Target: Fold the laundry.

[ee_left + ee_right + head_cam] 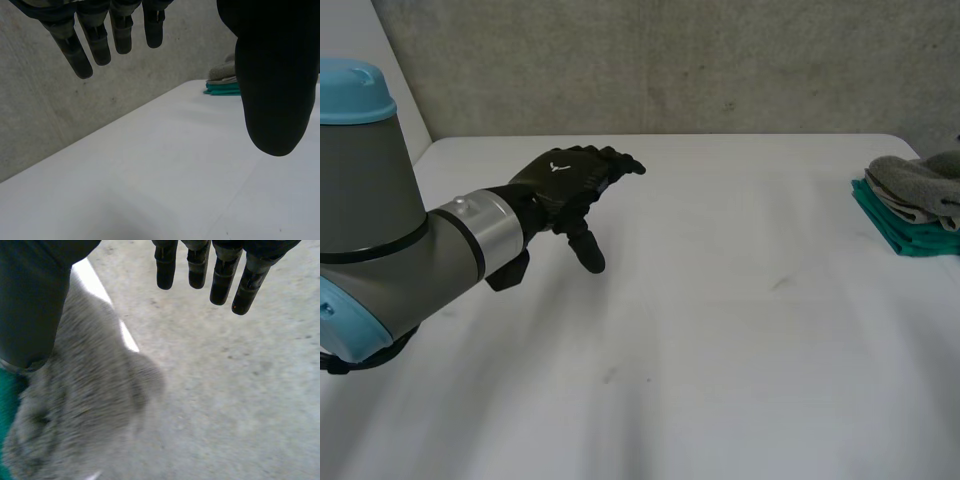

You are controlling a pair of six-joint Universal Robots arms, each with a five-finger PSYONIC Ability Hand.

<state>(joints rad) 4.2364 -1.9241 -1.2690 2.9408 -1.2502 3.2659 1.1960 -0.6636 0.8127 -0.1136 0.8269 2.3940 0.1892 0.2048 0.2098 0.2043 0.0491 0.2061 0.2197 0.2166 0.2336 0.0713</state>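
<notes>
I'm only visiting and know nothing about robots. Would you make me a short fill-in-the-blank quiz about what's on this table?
1. The left hand, open above the table, holds ____.
2. The grey cloth and the teal cloth are piled at the robot's ____ side.
3. Of those two cloths, the ____ one lies on top.

Missing words: nothing; right; grey.

1. The left hand [275, 75] is held above the white table [150, 175]; its fingers [97, 40] are extended straight, set apart from the thumb, and nothing is held.
2. A grey cloth [223, 71] is seen lying on a teal cloth [222, 88] near the table's far edge, well apart from the hand; a grey wall [60, 110] is seen behind.
</notes>
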